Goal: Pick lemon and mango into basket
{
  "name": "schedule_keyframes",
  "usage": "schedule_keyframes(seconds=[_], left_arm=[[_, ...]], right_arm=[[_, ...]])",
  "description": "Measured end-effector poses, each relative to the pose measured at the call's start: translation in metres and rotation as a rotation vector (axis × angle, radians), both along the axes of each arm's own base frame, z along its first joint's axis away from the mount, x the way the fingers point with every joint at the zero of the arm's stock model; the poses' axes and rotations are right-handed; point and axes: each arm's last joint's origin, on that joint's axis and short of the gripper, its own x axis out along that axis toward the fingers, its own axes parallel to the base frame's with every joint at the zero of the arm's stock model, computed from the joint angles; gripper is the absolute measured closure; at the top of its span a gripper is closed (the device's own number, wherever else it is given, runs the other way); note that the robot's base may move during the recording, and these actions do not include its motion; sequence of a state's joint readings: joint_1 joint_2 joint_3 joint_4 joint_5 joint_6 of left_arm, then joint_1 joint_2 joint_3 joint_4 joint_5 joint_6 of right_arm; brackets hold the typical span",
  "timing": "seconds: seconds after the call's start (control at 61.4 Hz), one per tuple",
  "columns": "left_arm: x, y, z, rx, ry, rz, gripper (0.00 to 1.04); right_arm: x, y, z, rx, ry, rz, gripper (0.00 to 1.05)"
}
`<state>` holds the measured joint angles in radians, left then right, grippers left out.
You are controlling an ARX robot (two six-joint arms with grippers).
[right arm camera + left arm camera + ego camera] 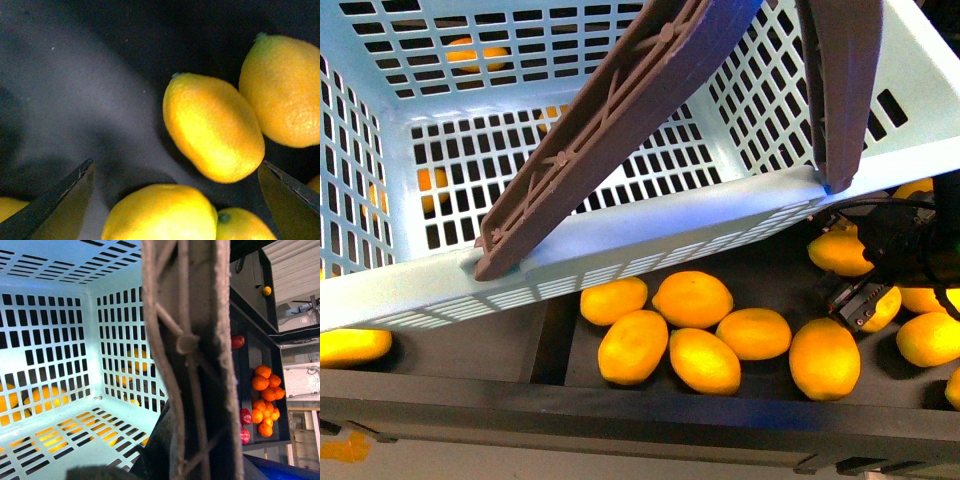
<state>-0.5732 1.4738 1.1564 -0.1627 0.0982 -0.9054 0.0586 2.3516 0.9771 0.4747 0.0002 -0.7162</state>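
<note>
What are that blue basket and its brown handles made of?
Basket: seemingly moulded plastic, light turquoise with a soft sheen, going by its even slots. Handles: likely plastic too, matte brown, with cast ribs and cross-bracing.

- Rectangular light turquoise plastic basket (650,235): pale blue-green all over, its walls and floor patterned with rows of small oblong slots (yellow-orange shows through many).
- Two brown plastic swing handles (610,130): dull chocolate brown, with a raised criss-cross rib pattern.
- Small oval smooth-skinned lemons (692,298): yellow shading to orange; close up, one lemon (212,127) has a greenish tip.
- Flat tray surface (470,350) under them: matt black, plain.
- Right gripper (858,303): black.
- Far right, round orange fruits (264,390) beside dark red fruits (245,417).
</note>
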Motion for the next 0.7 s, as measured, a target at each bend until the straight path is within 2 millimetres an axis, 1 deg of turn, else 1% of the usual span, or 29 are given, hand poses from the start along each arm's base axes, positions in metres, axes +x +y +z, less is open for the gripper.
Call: schedule_keyframes(seconds=[0.244, 0.407, 0.701], left_arm=[[0.0, 0.0, 0.0, 0.0, 0.0, 0.0, 1.0], [0.0, 0.0, 0.0, 0.0, 0.0, 0.0, 1.0], [0.0, 0.0, 0.0, 0.0, 0.0, 0.0, 1.0]], right_arm=[[0.027, 0.001, -0.006, -0.003, -0.009, -0.001, 0.09], [0.039, 0.001, -0.012, -0.008, -0.008, -0.005, 0.09], [0.051, -0.003, -0.023, -0.016, 0.002, -0.02, 0.09]])
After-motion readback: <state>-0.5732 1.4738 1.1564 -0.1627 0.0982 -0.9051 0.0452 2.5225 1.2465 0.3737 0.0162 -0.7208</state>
